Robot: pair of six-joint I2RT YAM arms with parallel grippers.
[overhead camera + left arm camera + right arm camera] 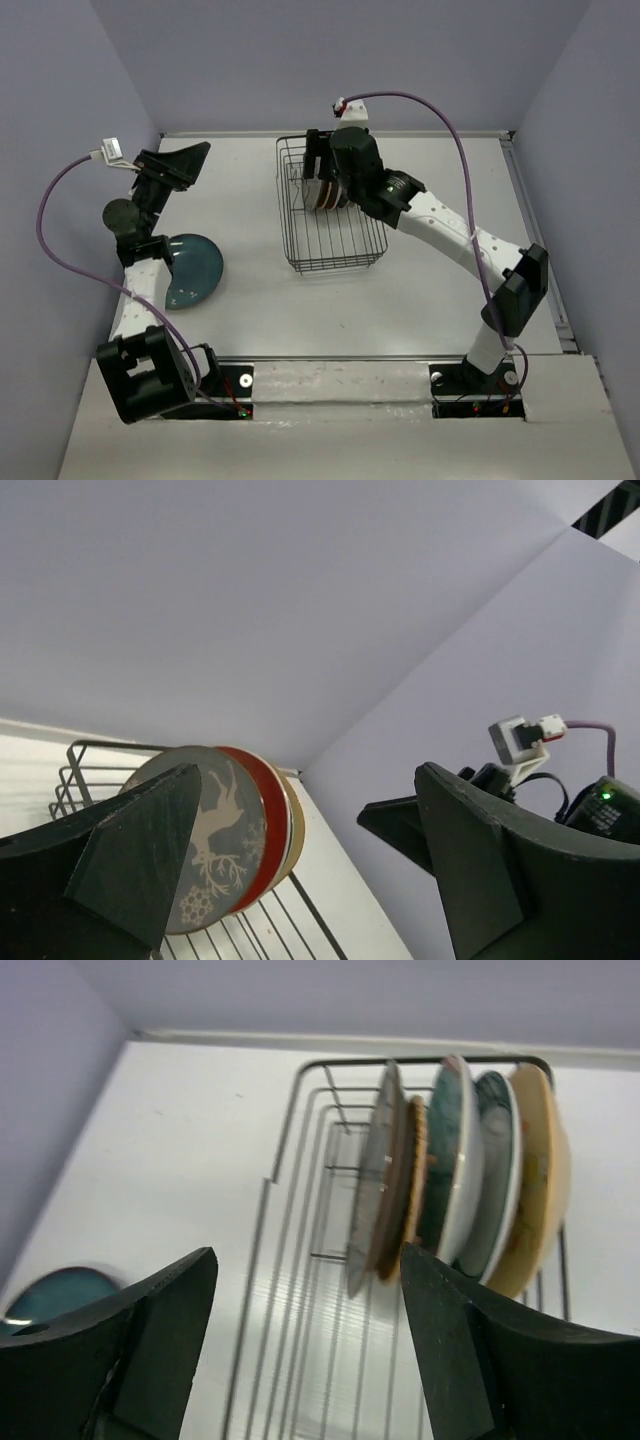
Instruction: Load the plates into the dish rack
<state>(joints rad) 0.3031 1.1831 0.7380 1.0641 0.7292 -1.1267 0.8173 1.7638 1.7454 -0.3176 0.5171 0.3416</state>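
From the top, the dish rack [335, 250] sits in the middle of the worktop [420, 300]. Five plates [323, 190] stand at its 12 o'clock end. A dark teal plate [195, 268] lies flat at 9 o'clock of the rack.

Left wrist: the left tool [308, 780] is wide open and empty.

Right wrist: the right tool [305, 1260] is open and holds nothing. The plates stand at 1 o'clock.

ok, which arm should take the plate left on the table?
Left. The teal plate lies right beside it, and its gripper is open and empty. The right gripper is across the table at the rack.
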